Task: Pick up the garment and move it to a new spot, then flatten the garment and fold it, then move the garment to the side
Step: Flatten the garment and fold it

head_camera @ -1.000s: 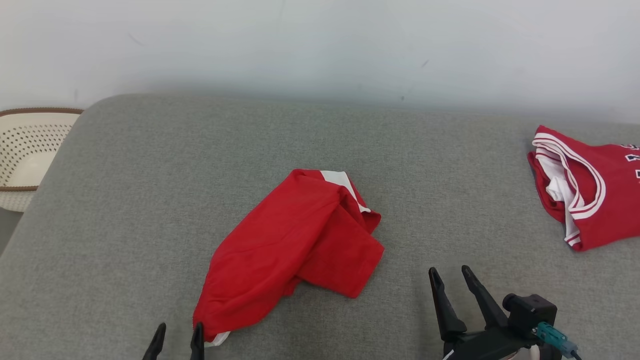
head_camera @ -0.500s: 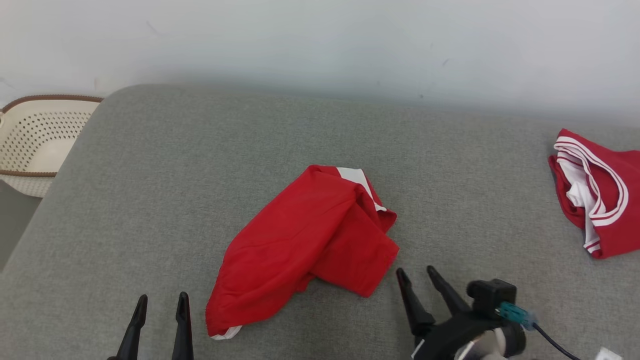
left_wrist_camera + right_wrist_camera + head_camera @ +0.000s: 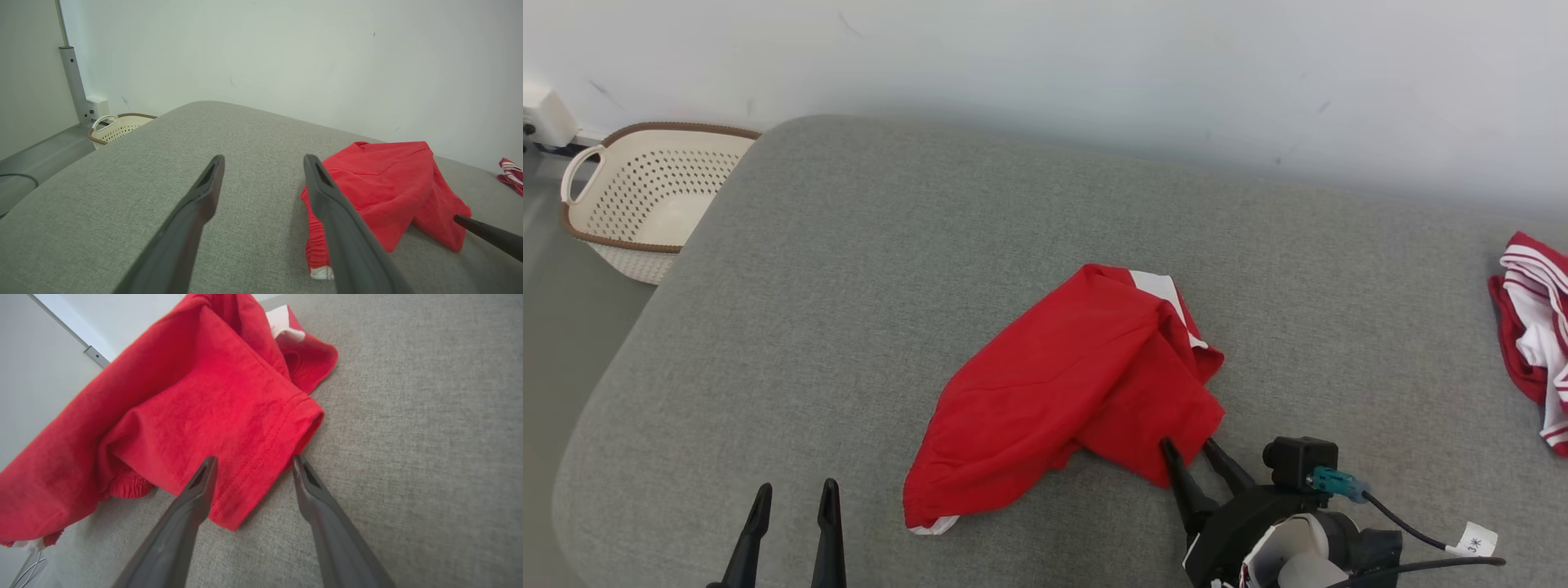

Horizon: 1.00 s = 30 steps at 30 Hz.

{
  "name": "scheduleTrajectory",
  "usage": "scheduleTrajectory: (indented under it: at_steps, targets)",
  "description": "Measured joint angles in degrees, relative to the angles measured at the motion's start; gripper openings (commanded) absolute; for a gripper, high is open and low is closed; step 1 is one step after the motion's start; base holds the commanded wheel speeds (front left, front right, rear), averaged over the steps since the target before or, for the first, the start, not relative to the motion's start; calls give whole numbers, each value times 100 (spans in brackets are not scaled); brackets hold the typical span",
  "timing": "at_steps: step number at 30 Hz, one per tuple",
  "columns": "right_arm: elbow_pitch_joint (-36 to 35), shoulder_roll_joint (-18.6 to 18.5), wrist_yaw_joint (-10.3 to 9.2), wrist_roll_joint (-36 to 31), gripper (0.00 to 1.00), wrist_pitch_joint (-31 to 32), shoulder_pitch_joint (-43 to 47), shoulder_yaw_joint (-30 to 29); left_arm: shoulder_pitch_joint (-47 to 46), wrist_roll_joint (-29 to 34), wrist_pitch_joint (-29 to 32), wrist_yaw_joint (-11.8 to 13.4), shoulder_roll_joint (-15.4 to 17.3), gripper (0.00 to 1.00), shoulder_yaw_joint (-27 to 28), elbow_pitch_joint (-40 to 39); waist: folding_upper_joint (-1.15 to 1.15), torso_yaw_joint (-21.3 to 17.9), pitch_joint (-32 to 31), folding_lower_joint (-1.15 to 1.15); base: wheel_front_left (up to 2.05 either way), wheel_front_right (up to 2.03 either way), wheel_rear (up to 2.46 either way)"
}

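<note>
Right gripper (image 3: 1188, 445), lower right, jaws spread and empty, straddles the hem of the red garment (image 3: 1078, 384), seemingly to pinch and lift it; left gripper (image 3: 797, 487), lower left, gapes empty.

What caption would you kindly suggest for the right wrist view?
Right gripper, jaws open, framing the hemmed corner of a crumpled red fabric garment on the grey upholstered surface.
</note>
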Motion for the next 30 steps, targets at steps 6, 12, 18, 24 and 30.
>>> scheduleTrajectory:
  at_steps: [6,12,18,24,30]
  targets:
    - [303,-56,0,227,0,-328,-265,200,7,-9,0,15,0,100,34,7,0,82,-15,0,0,0,0]
    - [70,-301,0,302,0,-508,-249,378,48,-51,0,37,0,100,23,37,0,-30,-109,0,0,0,0]
    - [-1161,-984,0,519,0,-189,268,470,192,-140,0,71,1,100,35,127,0,-288,-248,0,0,0,0]
    - [-2594,-1605,0,525,0,720,935,162,320,-214,-1,147,0,100,-30,123,0,-562,-364,0,0,0,0]
    - [-3880,-1924,0,216,0,1712,1751,-549,373,-261,-1,214,0,100,-76,107,0,-775,-429,0,0,0,0]
